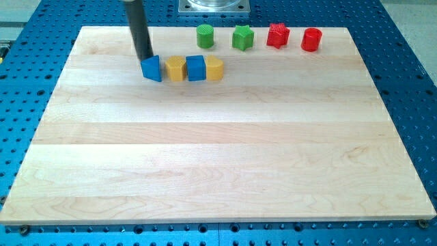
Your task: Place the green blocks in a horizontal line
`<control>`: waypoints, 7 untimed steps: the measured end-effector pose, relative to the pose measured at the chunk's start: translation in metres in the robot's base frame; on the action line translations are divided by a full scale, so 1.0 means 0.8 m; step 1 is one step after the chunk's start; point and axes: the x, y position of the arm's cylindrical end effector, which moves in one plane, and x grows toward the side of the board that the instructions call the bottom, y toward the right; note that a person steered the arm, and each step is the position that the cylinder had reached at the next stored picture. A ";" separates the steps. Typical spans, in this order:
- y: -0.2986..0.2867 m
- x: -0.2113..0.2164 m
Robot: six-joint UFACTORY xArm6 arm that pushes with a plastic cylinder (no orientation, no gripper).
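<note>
A green cylinder [205, 36] and a green star-shaped block [242, 37] stand side by side near the view's top edge of the wooden board [218, 157], roughly level with each other. My tip [145, 58] is at the upper left, touching the top left of a blue block [152, 68]. The tip is well to the left of the green cylinder and a little below it.
A row runs right from the blue block: yellow block [177, 69], blue cube [196, 68], yellow block [214, 69]. A red star-shaped block [278, 35] and a red cylinder [311, 39] stand right of the green ones. A metal base [214, 7] sits beyond the top edge.
</note>
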 end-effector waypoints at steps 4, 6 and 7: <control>0.199 -0.046; 0.270 -0.065; 0.309 -0.046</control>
